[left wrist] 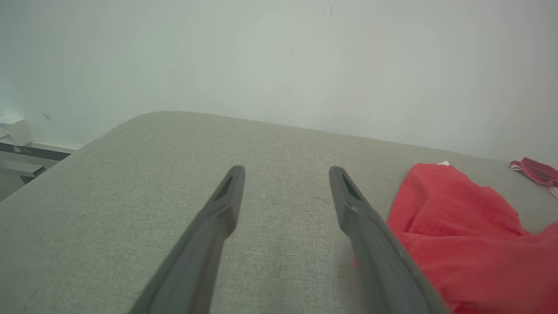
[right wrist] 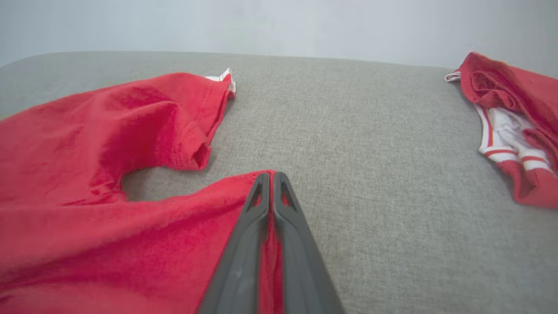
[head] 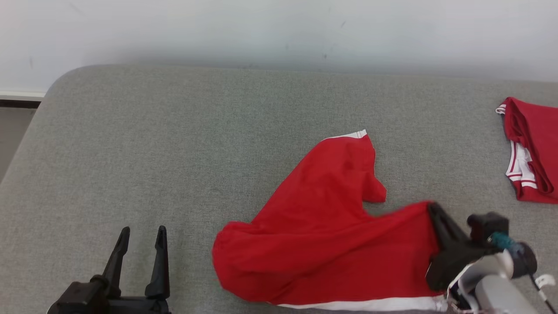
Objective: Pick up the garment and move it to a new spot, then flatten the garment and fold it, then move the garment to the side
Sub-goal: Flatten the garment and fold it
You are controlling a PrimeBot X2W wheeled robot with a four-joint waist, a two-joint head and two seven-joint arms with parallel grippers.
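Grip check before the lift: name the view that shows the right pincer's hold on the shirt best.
The right wrist view: the right pincer is shut on the shirt, red cloth pinched between its fingers. The head view shows it from the side, at the shirt's edge. The left wrist view gives part of the shirt.

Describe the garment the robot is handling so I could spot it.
On the grey table, look near the front edge, right of centre: a large red garment lies spread there. Unlike the other red bundle at the far right, the right gripper pinches its edge.
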